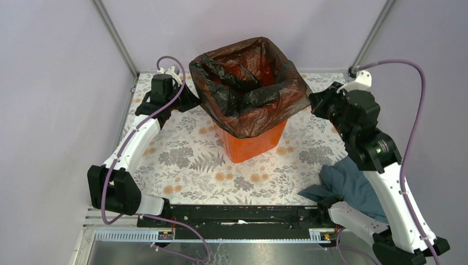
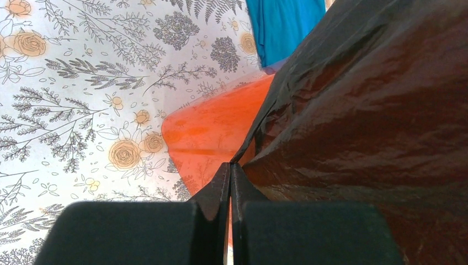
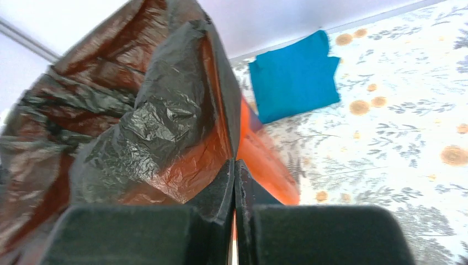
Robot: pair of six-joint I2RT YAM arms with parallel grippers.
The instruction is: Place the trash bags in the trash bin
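The orange trash bin (image 1: 251,144) stands mid-table with the glossy black trash bag (image 1: 248,88) lining it, the film folded out over the rim and hanging down the sides. At the bag's left edge my left gripper (image 1: 192,101) is shut; in the left wrist view its tips (image 2: 230,165) pinch the hem of the bag (image 2: 359,110) beside the bin wall (image 2: 215,127). On the right edge my right gripper (image 1: 313,103) is shut as well, its tips (image 3: 234,162) clamped on the bag's (image 3: 160,121) film pulled out away from the bin (image 3: 265,160).
A grey-blue cloth (image 1: 347,185) lies crumpled at the near right, under the right arm. A bright blue cloth (image 3: 295,74) lies on the floral table cover beyond the bin. Walls and metal corner posts (image 1: 116,38) close in the table on three sides.
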